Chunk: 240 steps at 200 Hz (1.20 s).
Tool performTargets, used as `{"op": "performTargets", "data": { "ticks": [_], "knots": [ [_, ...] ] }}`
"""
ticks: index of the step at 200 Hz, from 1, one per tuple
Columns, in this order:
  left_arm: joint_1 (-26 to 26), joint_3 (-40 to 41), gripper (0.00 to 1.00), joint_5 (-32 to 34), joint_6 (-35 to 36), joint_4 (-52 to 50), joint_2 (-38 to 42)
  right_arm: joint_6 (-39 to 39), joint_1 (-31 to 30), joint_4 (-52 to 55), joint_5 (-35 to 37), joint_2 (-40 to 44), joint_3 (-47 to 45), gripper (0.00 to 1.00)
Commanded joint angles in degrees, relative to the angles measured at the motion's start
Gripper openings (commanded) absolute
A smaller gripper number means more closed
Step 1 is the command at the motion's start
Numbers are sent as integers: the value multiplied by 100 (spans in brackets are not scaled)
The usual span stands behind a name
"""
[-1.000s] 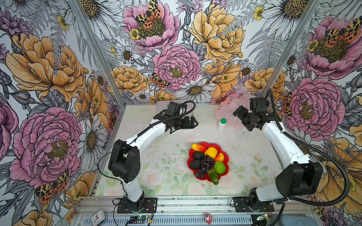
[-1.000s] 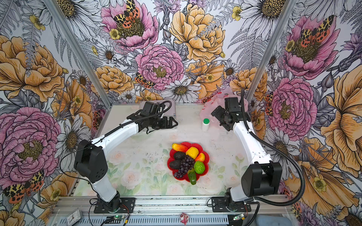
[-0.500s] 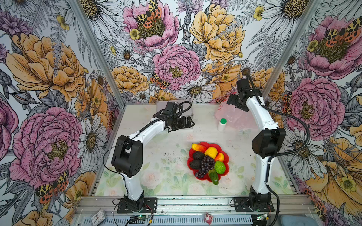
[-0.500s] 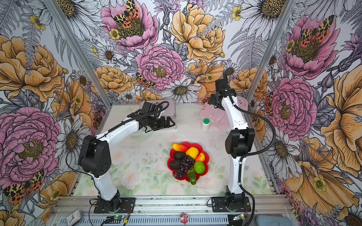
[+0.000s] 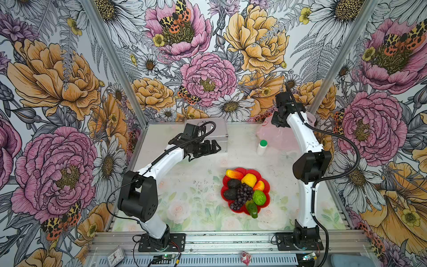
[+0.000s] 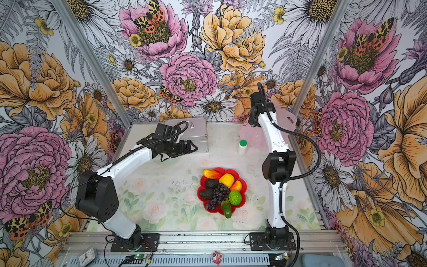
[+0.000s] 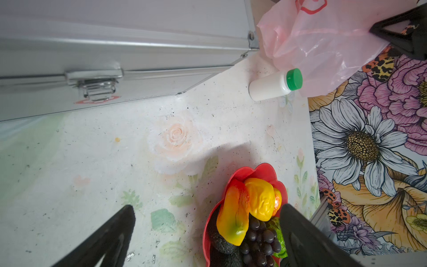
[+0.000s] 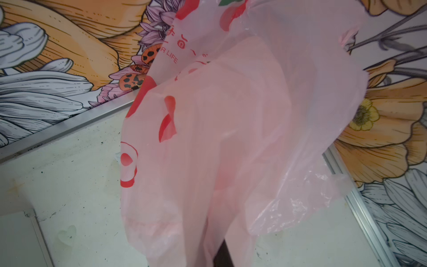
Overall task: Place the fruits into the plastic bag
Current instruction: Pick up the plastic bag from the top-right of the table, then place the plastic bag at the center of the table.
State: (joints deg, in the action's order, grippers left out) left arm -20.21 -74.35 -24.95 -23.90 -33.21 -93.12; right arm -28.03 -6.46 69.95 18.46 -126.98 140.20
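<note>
Since a second ago the right gripper (image 5: 277,121) has swung back and clamped the plastic bag (image 5: 280,136) at far right, while the left gripper (image 5: 216,147) gapes near the silver case (image 5: 218,129), with the fruits (image 5: 245,191) on the red plate (image 5: 267,186) on the pale table (image 5: 184,185) and floral walls (image 5: 208,78) around.

On the plastic bag (image 8: 231,138), far right: red print "R LIFE", its start lost in a fold. Red characters beside it are illegible. The red sticker (image 7: 97,101) on the silver case (image 7: 138,53) is unreadable.

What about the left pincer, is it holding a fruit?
No, in the left wrist view the left pincer stands open and empty; the fruits lie on the red plate.
</note>
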Motion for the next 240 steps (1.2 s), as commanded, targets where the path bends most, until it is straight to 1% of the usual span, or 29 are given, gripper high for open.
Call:
{"op": "performTargets", "data": {
  "ticks": [1,12,14,20,21,24,30,43,59,94,120,144,154,159,165,167,172,175,177,179,180,183,184,185,188,193,215,230,240],
  "knots": [
    [90,155,99,0,26,38,386,420,-254,-416,-21,744,494,0],
    [140,249,99,-3,37,43,541,452,-266,-684,-739,908,595,0],
    [153,264,99,-2,29,43,569,435,-270,-771,-1010,963,620,0],
    [179,314,99,8,33,43,658,396,-276,-926,-1402,1030,629,0],
    [186,328,99,8,34,43,674,367,-286,-987,-1577,1062,624,0],
    [203,353,99,8,34,43,719,348,-299,-1039,-1675,1092,629,0],
    [227,410,99,4,35,35,808,235,-334,-1242,-2152,1185,640,0],
    [328,542,99,7,17,43,1008,-27,-465,-1471,-2725,1306,738,0],
    [433,713,99,11,-31,43,1294,-406,-668,-1491,-3003,1402,925,0],
    [686,1194,99,90,-172,44,2006,-695,-1081,-1633,-4038,1625,1228,0],
    [958,1553,99,25,-286,38,2373,-966,-1289,-1774,-4520,1807,1319,0],
    [1171,1732,99,53,-308,-39,2601,-1119,-1499,-1841,-5523,1925,1222,0],
    [1244,1744,99,94,-293,-107,2649,-990,-1605,-1814,-5860,2184,694,0],
    [1285,1741,99,134,-278,-151,2668,-837,-1685,-1805,-5895,2383,209,0],
    [1331,1741,99,199,-265,-222,2668,-594,-1797,-1800,-5818,2770,-569,0],
    [1347,1735,99,220,-260,-247,2668,-561,-1819,-1805,-5809,2834,-685,0],
    [1406,1731,99,262,-256,-306,2675,-406,-1915,-1818,-5610,3194,-1407,0],
    [1437,1731,99,301,-255,-345,2670,-322,-1945,-1819,-5545,3269,-1632,0],
    [1464,1724,99,325,-255,-370,2670,-243,-1988,-1819,-5471,3366,-1859,2],
    [1490,1722,99,344,-255,-403,2668,-151,-2045,-1819,-5373,3542,-2162,8],
    [1496,1718,99,360,-255,-426,2668,-151,-2045,-1819,-5373,3542,-2162,8],
    [1538,1712,99,406,-262,-476,2668,-85,-2090,-1823,-5298,3685,-2466,15],
    [1559,1713,99,426,-263,-493,2668,-46,-2130,-1826,-5216,3771,-2723,20],
    [1570,1713,99,437,-264,-507,2668,-46,-2130,-1826,-5216,3771,-2723,20],
    [1608,1720,99,488,-271,-570,2669,-17,-2171,-1844,-5133,3881,-3059,26],
    [1682,1713,99,559,-285,-648,2661,-8,-2257,-1908,-5002,4068,-3660,33],
    [1968,1790,99,555,-418,-740,2560,-147,-2520,-2144,-4918,4419,-5210,45],
    [2076,1833,99,446,-530,-734,2468,-306,-2499,-2280,-4830,4687,-5722,49],
    [2086,1829,99,426,-543,-722,2417,-399,-2401,-2324,-4696,4924,-5851,55]
  ]
}}
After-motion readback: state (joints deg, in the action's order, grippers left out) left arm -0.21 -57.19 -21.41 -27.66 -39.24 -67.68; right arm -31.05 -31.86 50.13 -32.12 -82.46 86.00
